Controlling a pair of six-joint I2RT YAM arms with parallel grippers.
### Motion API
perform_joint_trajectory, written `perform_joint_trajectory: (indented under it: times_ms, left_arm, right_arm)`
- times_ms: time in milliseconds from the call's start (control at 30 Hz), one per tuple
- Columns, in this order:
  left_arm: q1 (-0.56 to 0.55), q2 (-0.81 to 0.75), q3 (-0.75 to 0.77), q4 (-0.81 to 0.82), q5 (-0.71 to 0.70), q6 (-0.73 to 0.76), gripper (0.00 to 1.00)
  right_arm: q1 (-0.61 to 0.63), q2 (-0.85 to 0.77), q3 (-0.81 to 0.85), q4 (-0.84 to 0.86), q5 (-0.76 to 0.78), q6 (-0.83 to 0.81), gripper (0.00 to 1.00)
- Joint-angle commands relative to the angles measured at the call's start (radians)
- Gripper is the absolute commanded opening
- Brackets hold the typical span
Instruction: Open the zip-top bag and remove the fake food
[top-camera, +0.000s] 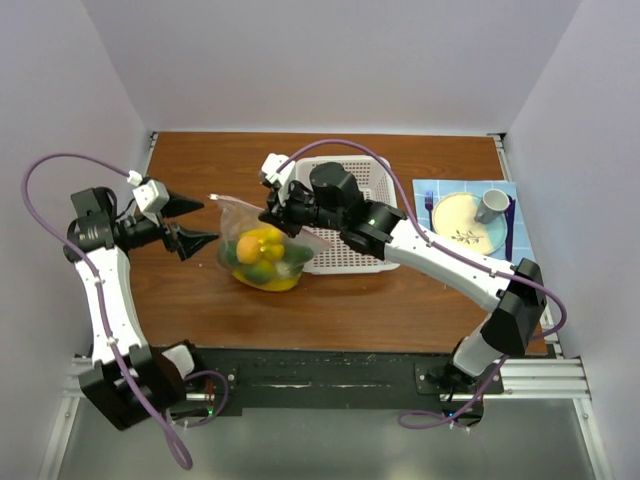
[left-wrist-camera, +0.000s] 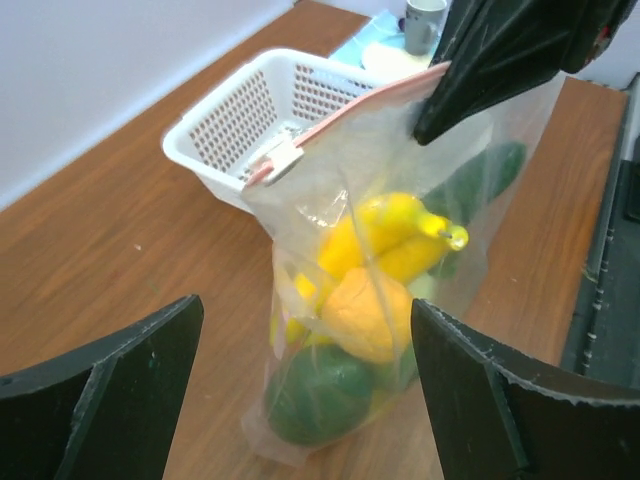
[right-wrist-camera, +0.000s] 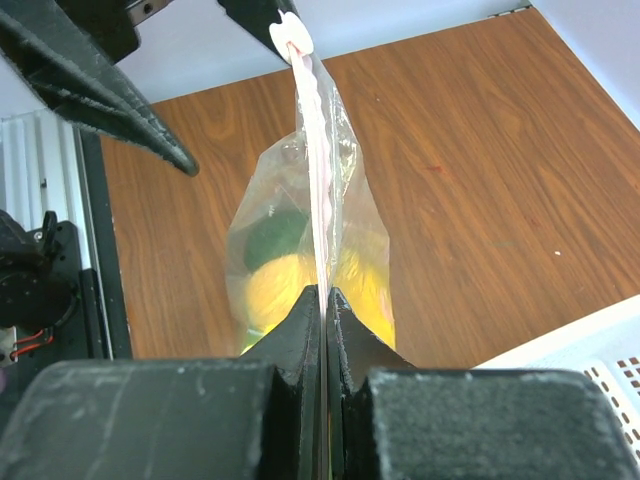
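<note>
Your right gripper (right-wrist-camera: 323, 300) is clamped on the top edge of the zip-top bag (top-camera: 262, 250). Your left gripper (top-camera: 207, 222) is spread wide, holding nothing. The bag's bottom hangs above the wood table (top-camera: 400, 310), just beside the basket (top-camera: 345, 268). Film looks thin, floppy and slick, and the fake food (left-wrist-camera: 375, 310) weighs it down. Grab the pink zip strip (left-wrist-camera: 340, 115) near the slider (left-wrist-camera: 283, 160). White walls (top-camera: 330, 60) box you in.

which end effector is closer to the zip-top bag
Right. The right end effector is shut on the pink top strip of the zip-top bag; the left end effector is open beside it, not gripping.
</note>
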Motion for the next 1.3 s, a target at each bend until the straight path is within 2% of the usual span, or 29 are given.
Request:
perform_joint_trajectory:
  times_ms: [0, 67, 133, 167, 200, 233, 267, 300, 367, 400, 600, 800, 900, 933, 1000, 1033, 1067, 1267]
  left_arm:
    - [-0.008, -0.180, -0.121, 0.440, 0.266, -0.311, 0.90]
    - [-0.027, -0.210, -0.135, 0.471, 0.266, -0.332, 0.90]
    - [-0.047, -0.193, -0.109, 0.404, 0.266, -0.249, 0.90]
    - [-0.054, -0.156, -0.091, 0.268, 0.265, -0.178, 0.90]
    - [-0.054, -0.132, -0.047, 0.194, 0.265, -0.030, 0.90]
    - [-0.054, -0.104, -0.020, 0.123, 0.265, 0.038, 0.90]
    - [-0.054, -0.045, 0.032, -0.032, 0.266, 0.110, 0.90]
    - [-0.057, -0.017, 0.053, -0.111, 0.266, 0.270, 0.90]
    - [-0.072, 0.054, 0.093, -0.318, 0.266, 0.438, 0.90]
    - [-0.078, 0.071, 0.098, -0.340, 0.266, 0.517, 0.90]
    - [-0.138, 0.091, 0.103, -0.337, 0.266, 0.525, 0.86]
    - [-0.175, 0.063, 0.147, -0.315, 0.266, 0.461, 0.84]
    - [-0.175, 0.051, 0.135, -0.210, 0.266, 0.339, 0.73]
    - [-0.175, 0.048, 0.127, -0.184, 0.266, 0.311, 0.64]
    - [-0.175, 0.034, 0.103, -0.068, 0.266, 0.164, 0.54]
    - [-0.173, 0.027, 0.092, -0.011, 0.265, 0.095, 0.44]
    - [-0.172, 0.005, 0.060, 0.124, 0.265, -0.047, 0.40]
    - [-0.143, -0.105, -0.073, 0.506, 0.265, -0.359, 0.37]
  right_arm:
    - [-0.012, -0.049, 0.014, 0.058, -0.028, -0.001, 0.00]
    - [-0.011, -0.047, 0.011, 0.063, -0.039, 0.004, 0.00]
    - [-0.011, -0.043, 0.008, 0.069, -0.052, 0.010, 0.00]
    - [-0.011, -0.043, 0.006, 0.074, -0.057, 0.016, 0.00]
    - [-0.011, -0.040, 0.005, 0.077, -0.065, 0.019, 0.00]
    - [-0.011, -0.040, 0.005, 0.078, -0.068, 0.024, 0.00]
    - [-0.012, -0.038, 0.005, 0.085, -0.072, 0.030, 0.00]
    - [-0.011, -0.040, 0.002, 0.088, -0.080, 0.035, 0.00]
    - [-0.011, -0.046, 0.003, 0.094, -0.083, 0.041, 0.00]
    - [-0.011, -0.047, 0.005, 0.095, -0.086, 0.044, 0.00]
    - [-0.011, -0.055, 0.005, 0.104, -0.108, 0.055, 0.00]
    - [-0.011, -0.044, 0.003, 0.112, -0.117, 0.058, 0.00]
    - [-0.011, -0.052, -0.001, 0.114, -0.109, 0.059, 0.00]
    - [-0.011, -0.055, -0.009, 0.117, -0.103, 0.058, 0.00]
    - [-0.011, -0.064, -0.017, 0.115, -0.082, 0.050, 0.00]
    - [-0.014, -0.076, -0.023, 0.114, -0.075, 0.047, 0.00]
    - [-0.015, -0.084, -0.026, 0.114, -0.069, 0.041, 0.00]
    - [-0.035, -0.124, -0.051, 0.115, -0.065, 0.041, 0.00]
